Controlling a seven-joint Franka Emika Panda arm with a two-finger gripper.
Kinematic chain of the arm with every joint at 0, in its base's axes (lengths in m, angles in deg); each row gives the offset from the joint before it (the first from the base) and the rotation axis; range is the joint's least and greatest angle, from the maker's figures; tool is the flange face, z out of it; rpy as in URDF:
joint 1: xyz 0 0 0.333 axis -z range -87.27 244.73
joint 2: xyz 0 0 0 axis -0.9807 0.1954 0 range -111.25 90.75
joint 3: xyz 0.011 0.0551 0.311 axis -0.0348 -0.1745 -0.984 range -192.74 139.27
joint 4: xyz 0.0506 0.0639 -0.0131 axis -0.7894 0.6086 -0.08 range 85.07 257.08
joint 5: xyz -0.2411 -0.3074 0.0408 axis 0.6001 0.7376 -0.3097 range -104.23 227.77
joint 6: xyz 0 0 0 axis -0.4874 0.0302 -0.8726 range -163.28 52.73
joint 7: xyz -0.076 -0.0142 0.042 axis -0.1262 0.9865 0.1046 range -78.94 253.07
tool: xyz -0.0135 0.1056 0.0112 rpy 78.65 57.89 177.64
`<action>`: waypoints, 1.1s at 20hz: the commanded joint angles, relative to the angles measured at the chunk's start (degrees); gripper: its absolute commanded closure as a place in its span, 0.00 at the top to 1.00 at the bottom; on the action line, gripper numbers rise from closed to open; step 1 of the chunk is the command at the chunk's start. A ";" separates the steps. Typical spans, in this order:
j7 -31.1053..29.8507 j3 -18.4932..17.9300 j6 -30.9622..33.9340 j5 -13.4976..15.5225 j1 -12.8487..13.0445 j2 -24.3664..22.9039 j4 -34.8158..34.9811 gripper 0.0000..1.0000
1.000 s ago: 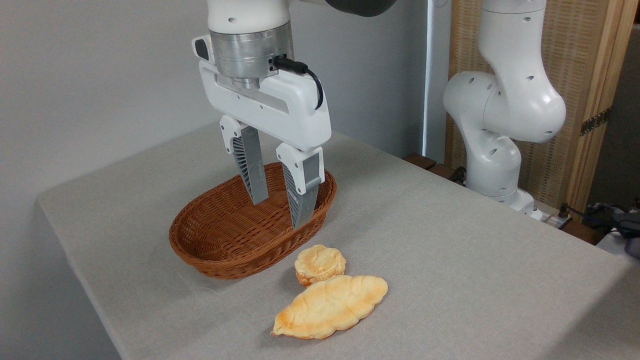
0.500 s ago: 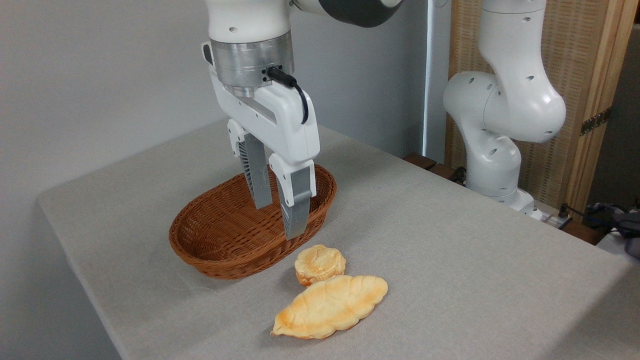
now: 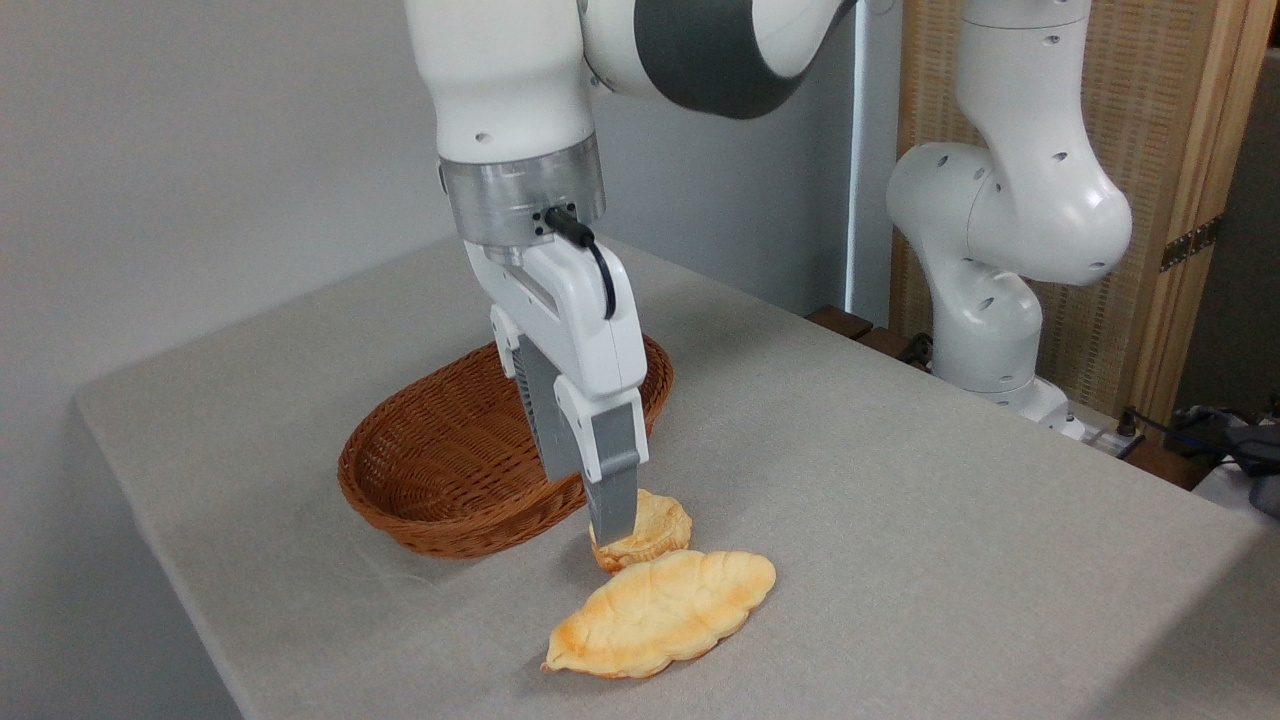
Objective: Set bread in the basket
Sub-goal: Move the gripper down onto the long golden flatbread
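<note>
— Where was the long, leaf-shaped golden loaf?

— Flat on the grey cloth-covered table, in full view, outside the oval reddish-brown wicker basket and touching the small round scalloped bun behind it.

— And the white two-finger gripper?

— Turned edge-on to the camera. The near finger hid most of the far one, but the fingers were parted. Its tip covered the bun's left edge and part of the basket's rim; contact with the bun was unclear.
</note>
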 commanded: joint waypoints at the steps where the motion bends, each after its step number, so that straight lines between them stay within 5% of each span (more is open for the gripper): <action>1: 0.94 -0.61 -4.33 -1.80 0.31 -0.57 3.19 1.00; 6: 0.94 -0.61 -5.40 -5.49 0.31 0.12 4.77 1.00; 22: 0.85 0.18 -4.69 -6.03 1.10 1.45 8.46 1.00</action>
